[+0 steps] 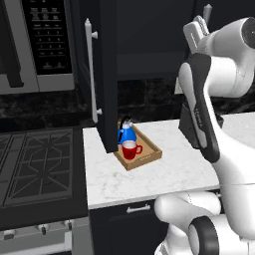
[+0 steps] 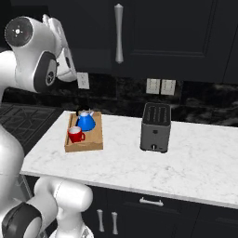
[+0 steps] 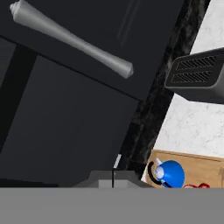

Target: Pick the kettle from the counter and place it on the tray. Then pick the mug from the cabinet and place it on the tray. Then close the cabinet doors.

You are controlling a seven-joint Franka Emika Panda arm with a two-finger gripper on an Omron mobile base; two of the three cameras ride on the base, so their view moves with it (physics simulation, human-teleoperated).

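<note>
- Kettle point(image 1: 127, 133), a glossy blue cone with black handle, stands in the shallow wooden tray point(image 1: 149, 158) at centre frame.
- Red mug point(image 1: 130, 149) sits just in front of it.
- Tray rests on the speckled white bench point(image 1: 169, 174).
- Gripper point(image 3: 113, 177) fingertips pressed together, empty, facing a flat black cabinet door point(image 3: 87, 52) with a silver bar handle point(image 3: 70, 37).

one kettle point(image 2: 86, 122), one mug point(image 2: 75, 135) and one tray point(image 2: 89, 144) are sitting on one counter point(image 2: 186, 158). one toaster point(image 2: 155, 127) is standing there too. one microwave point(image 1: 37, 45) is hanging over one stove point(image 1: 40, 167). three wall outlets point(image 2: 160, 86) are showing. four cabinet doors point(image 1: 107, 74) are showing bar handles point(image 2: 119, 32).
</note>
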